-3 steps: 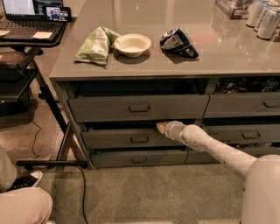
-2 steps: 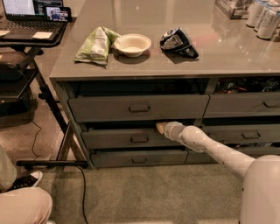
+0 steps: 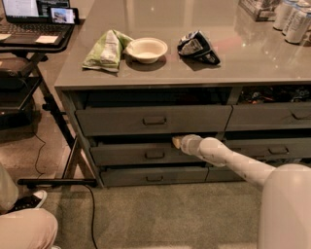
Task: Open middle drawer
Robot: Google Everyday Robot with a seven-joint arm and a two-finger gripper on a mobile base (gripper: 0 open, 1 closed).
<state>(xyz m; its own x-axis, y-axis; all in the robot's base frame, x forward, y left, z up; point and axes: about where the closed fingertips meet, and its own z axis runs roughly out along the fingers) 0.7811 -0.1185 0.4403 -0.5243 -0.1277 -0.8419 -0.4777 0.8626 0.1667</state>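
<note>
The middle drawer [image 3: 141, 154] is the dark-grey drawer of the left stack, between a taller-fronted drawer [image 3: 153, 120] above and a slim one [image 3: 154, 177] below. Its small metal pull [image 3: 154, 154] sits at the centre of its front. A dark gap shows above its front, so it stands slightly out. My gripper [image 3: 177, 142] is at the end of the white arm [image 3: 228, 158], which reaches in from the lower right. It is at the drawer's top edge, to the right of the pull.
On the counter [image 3: 194, 68] lie a green chip bag [image 3: 106, 49], a white bowl [image 3: 146, 49] and a dark chip bag [image 3: 198, 47], with cans [image 3: 291, 14] at the far right. A laptop stand [image 3: 34, 44] is at the left with a cable [image 3: 90, 214] on the floor. A person's leg [image 3: 24, 228] shows at bottom left.
</note>
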